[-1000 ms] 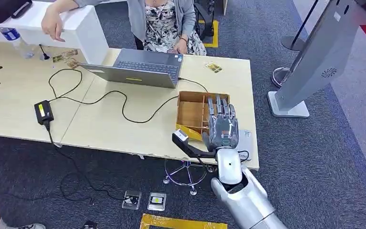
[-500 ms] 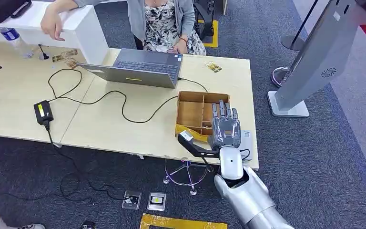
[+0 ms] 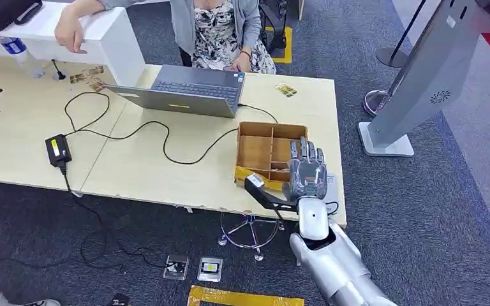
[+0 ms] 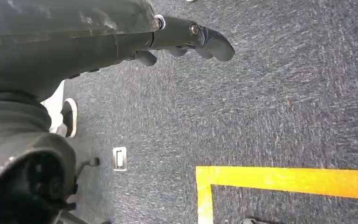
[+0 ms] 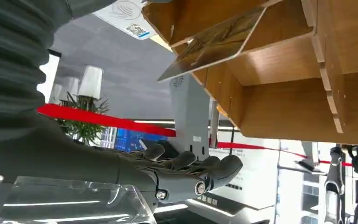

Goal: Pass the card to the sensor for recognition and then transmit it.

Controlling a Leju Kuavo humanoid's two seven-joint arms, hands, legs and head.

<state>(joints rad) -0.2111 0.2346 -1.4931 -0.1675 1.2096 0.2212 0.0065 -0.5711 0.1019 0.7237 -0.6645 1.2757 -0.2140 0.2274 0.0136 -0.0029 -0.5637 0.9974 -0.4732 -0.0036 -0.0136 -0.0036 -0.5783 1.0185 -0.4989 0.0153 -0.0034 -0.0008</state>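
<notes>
Dark carpet point(image 3: 421, 210) surrounds light desk point(image 3: 134, 172). Wooden divided box point(image 3: 265, 150) sits near desk's right front corner; my right hand point(image 3: 307, 172) hovers over box's right side, fingers extended and spread, holding nothing. Right wrist view: card point(image 5: 214, 44) leans tilted inside box compartment, apart from hand. Grey sensor kiosk point(image 3: 421, 83) stands on carpet at 2 o'clock from box. Left hand point(image 4: 186, 39) hangs over floor, fingers loosely extended, empty. Laptop point(image 3: 188, 92) at 10 o'clock from box; person point(image 3: 220, 32) seated behind.
</notes>
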